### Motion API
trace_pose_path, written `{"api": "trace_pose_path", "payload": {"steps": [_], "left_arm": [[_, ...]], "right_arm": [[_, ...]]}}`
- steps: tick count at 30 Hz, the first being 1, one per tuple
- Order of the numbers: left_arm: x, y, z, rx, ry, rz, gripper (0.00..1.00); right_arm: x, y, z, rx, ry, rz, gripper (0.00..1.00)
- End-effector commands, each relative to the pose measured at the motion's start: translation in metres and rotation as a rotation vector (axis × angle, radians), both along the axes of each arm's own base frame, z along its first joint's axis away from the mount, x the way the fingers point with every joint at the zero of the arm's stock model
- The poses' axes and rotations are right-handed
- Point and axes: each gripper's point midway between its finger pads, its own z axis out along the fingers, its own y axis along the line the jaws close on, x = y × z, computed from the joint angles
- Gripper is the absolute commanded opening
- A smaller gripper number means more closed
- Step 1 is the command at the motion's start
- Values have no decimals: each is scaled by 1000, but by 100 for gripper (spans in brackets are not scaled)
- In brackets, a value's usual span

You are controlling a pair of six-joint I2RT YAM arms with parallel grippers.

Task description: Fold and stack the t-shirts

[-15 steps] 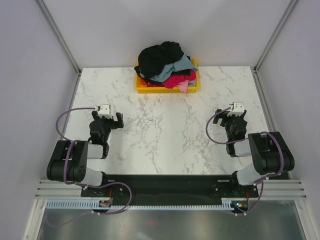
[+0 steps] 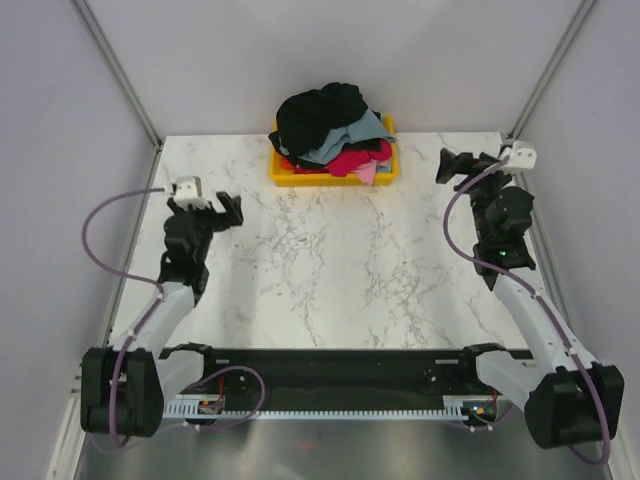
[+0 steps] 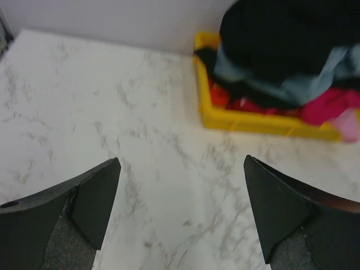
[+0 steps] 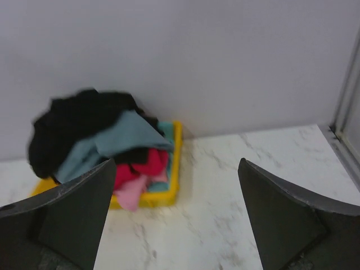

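I read the fingers of the left gripper (image 3: 181,159) and right gripper (image 4: 176,160) as spread wide, holding nothing, above the white marble-pattern tabletop (image 2: 330,270). The soft cloth t-shirts (image 2: 330,125), black, grey-blue, magenta-red and pink, lie heaped in the yellow plastic bin (image 2: 283,178) at the far edge, by the pale grey wall (image 2: 330,50).

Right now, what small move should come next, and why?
Probably ease the right gripper toward the black t-shirt lying on top in the yellow bin: it's open, empty, facing the bin, and no shirt is out yet.
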Motion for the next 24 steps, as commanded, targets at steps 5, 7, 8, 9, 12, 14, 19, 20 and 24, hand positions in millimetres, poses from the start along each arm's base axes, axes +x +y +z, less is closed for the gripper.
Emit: {"api": "trace_pose_path", "payload": {"steps": [5,7,8,9,12,14,19,20,24], "left_arm": [[0,-8,85,-621,174,147,100],[-7,-36,90,-584,292,-21,100],[-10,-43,89,-580,334,-58,100],[-13,-43,94,-578,350,-54,100],[-24,-36,82,-515,397,-17,100],[-19,-35,86,-481,392,-6,100],[6,-59,82,-445,461,-40,100],[9,-61,85,-443,457,-43,100],[0,-70,74,-403,485,-73,97]], "right_arm": [[12,78,22,336,205,343,99],[22,113,53,224,244,404,99],[38,125,36,184,311,388,99],[40,148,43,148,311,421,99],[70,169,55,131,316,424,99],[92,180,49,148,335,427,99],[145,223,56,73,299,417,99],[169,237,15,44,367,409,99],[219,265,18,-5,294,366,99]]}}
